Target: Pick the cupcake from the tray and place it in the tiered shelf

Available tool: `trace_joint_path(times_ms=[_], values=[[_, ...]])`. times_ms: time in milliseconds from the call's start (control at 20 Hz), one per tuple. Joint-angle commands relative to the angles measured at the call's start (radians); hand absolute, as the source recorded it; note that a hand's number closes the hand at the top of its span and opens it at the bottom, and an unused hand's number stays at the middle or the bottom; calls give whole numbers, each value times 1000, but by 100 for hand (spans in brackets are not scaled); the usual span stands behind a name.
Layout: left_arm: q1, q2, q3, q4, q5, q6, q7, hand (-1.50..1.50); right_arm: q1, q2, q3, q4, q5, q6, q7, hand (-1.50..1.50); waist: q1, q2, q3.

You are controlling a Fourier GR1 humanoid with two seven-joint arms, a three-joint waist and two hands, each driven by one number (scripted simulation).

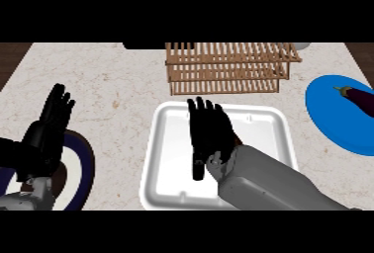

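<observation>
While only a small brown edge of the cupcake can be made out in the head view, the robot's right hand (208, 133) hangs flat over the middle of the white tray (274, 123), fingers straight and close together, pointing away from the robot toward the wooden tiered shelf (226, 69); the cupcake is on the tray, mostly hidden by that palm and the grey forearm. The right hand is plainly the nearer one, squarely above the tray, with the shelf just beyond the tray's far rim and in line with the hand's long axis. The left hand (51, 123) rests open at the view's left, fingers up and slightly spread, over a dark-rimmed plate (86, 163) well apart from the tray. At the right edge a blue plate (332, 123) carries an eggplant (358, 99). The pick looks not yet made.
</observation>
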Motion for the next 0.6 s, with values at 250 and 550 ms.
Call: trace_joint_path(times_ms=[250,550], values=[[-4,-25,29,27,-16,-24,-29,0,125,35,-10,-12,101,60,94,-150,-2,2,0],[-30,-37,15,-31,-60,-15,70,0,209,80,-36,16,227,27,5,-150,0,2,1]])
